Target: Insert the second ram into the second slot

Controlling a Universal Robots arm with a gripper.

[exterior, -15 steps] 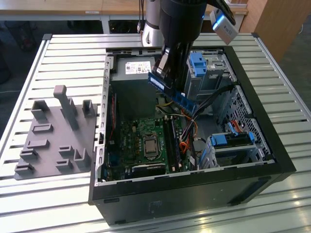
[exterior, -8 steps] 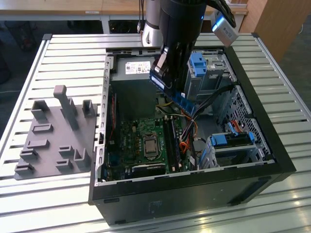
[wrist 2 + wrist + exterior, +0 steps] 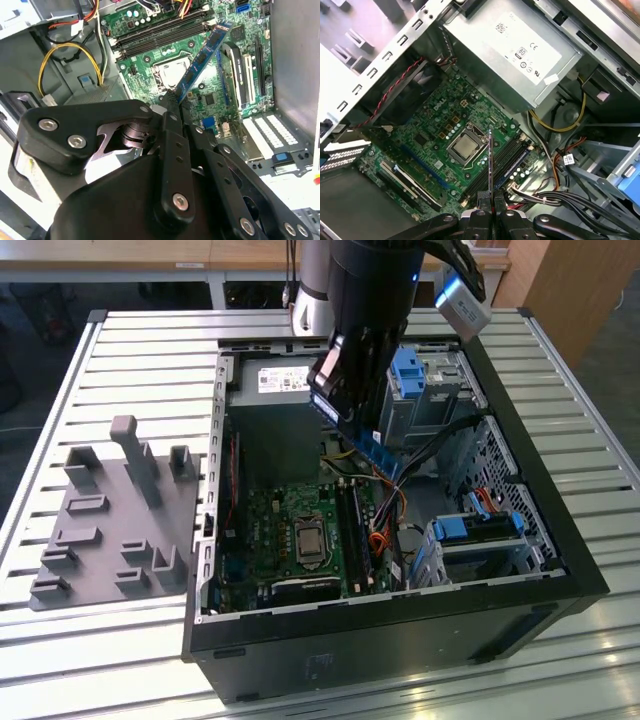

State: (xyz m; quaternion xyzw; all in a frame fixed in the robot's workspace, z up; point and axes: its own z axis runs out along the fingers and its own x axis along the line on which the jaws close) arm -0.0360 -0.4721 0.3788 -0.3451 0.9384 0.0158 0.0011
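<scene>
Nearest in the exterior view is the dark side wall of the open computer case (image 3: 380, 640), which lies flat on the slatted metal tabletop (image 3: 140, 370), probably so the motherboard (image 3: 270, 530) faces up and can be reached from above. On the exterior view's left, just beside the case, sits a grey holder tray (image 3: 110, 530) with upright posts and pockets, most likely a parking place for parts. Inside the case, the CPU socket (image 3: 308, 540) lies mid-board, and the long dark memory slots (image 3: 357, 535) run near to far just on its exterior view's right; whether one already carries a stick I cannot tell. Blue drive caddies (image 3: 475, 530) stand further to that side. Above the slots hangs the second ram (image 3: 375, 448), a blue stick in the air, tilted and clear of the board. In the second wrist view it (image 3: 202, 57) juts out from the tool (image 3: 176, 100) over the socket, while the first wrist view shows it edge-on (image 3: 490, 160), at a clear angle to the slots (image 3: 506, 159). The tool (image 3: 345, 405) is pinching the ram at one end, fingers pressed onto its flat faces, which seems meant to leave the contact edge free to meet a slot. Farthest back sits the grey power supply (image 3: 275, 390).
</scene>
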